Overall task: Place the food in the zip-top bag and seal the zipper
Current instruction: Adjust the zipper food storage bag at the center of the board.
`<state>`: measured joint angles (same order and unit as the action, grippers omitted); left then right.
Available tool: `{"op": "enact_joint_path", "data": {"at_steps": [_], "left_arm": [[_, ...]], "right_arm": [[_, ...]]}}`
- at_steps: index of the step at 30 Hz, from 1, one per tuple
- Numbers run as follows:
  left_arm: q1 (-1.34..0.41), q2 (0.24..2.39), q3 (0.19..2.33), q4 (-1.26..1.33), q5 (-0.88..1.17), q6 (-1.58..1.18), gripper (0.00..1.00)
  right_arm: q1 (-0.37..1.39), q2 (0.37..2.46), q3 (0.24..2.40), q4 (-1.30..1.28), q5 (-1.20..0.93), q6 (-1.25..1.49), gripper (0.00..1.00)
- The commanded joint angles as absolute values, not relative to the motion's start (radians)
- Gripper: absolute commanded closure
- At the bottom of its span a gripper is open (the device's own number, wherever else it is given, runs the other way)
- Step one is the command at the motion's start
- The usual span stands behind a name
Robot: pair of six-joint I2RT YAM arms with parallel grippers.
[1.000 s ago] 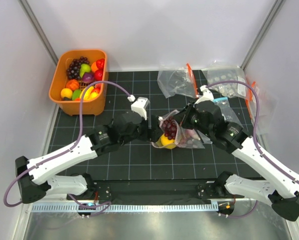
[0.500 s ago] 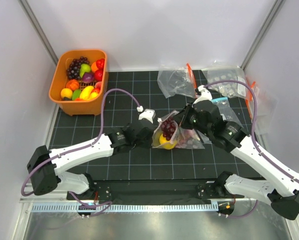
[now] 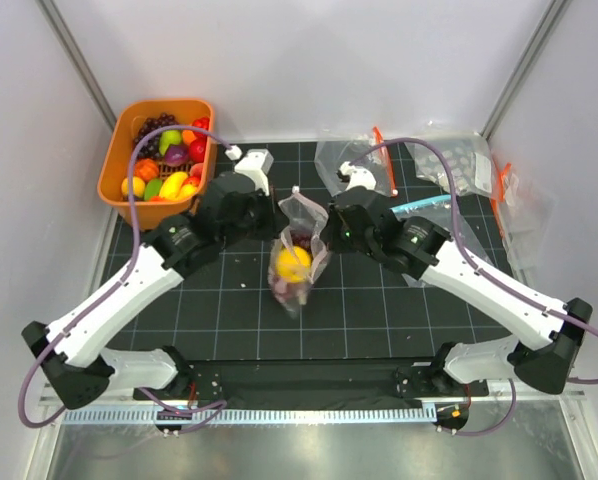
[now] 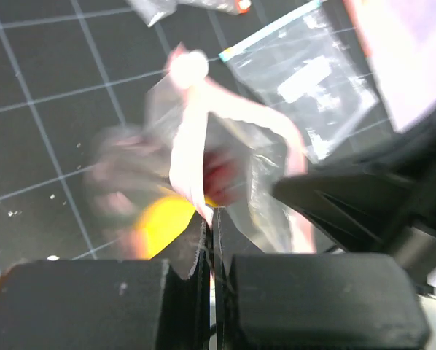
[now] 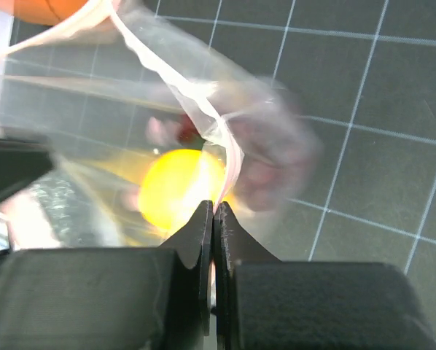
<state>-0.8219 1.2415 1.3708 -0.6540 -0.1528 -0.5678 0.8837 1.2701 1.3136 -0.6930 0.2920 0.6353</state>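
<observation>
Starting on your left, the orange tub (image 3: 112,172) sits well out beyond the left gripper (image 3: 278,221) with a heap of food (image 3: 167,152) in it, so whether more has to go in is your call. The left gripper's jaws are pressed together on the edge of the zip-top bag (image 3: 301,252), with a fold of film caught between them in its wrist view (image 4: 211,219). The pale pink zipper (image 4: 186,143) runs up and away from those fingertips. The bag hangs between your two grippers above the black mat (image 3: 399,310), and the lemon (image 3: 291,263) sits just below them inside it, with the grapes (image 3: 295,291) just behind it. On the other side, the right gripper (image 3: 330,226) is likewise clamped tight on the bag's mouth edge. Its own camera shows the film rising out of the closed jaws (image 5: 212,209) and the lemon (image 5: 178,189) just ahead of them. I judge the loading at least partly done. Sealing looks like what is left, though the blur hides whether any stretch of the strip is pressed closed. Off behind the right gripper lies a blue-strip bag (image 3: 426,205), which isn't yours to fill.
</observation>
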Motion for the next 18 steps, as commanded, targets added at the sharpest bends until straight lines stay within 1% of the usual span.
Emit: {"op": "enact_joint_path", "data": {"at_steps": [1, 4, 7, 9, 12, 18], "left_arm": [[-0.813, 1.223, 1.407, -0.681, -0.043, -0.537, 1.00], [-0.816, 1.235, 1.284, -0.577, 0.075, -0.595, 1.00], [-0.815, 1.250, 1.212, -0.462, 0.167, -0.630, 1.00], [-0.815, 1.230, 1.210, -0.445, 0.155, -0.632, 1.00], [-0.810, 1.190, 1.226, -0.472, 0.066, -0.608, 1.00], [-0.729, 1.161, 1.272, -0.537, 0.107, -0.583, 1.00]], "right_arm": [[0.899, 1.257, 1.407, -0.779, 0.424, 0.586, 0.99], [0.881, 1.178, 1.417, -0.818, 0.524, 0.577, 0.99], [0.879, 1.154, 1.463, -0.853, 0.554, 0.569, 0.99], [0.879, 1.163, 1.494, -0.865, 0.523, 0.563, 0.99], [0.882, 1.216, 1.490, -0.859, 0.459, 0.561, 0.99], [0.899, 1.249, 1.446, -0.784, 0.400, 0.565, 0.99]]}}
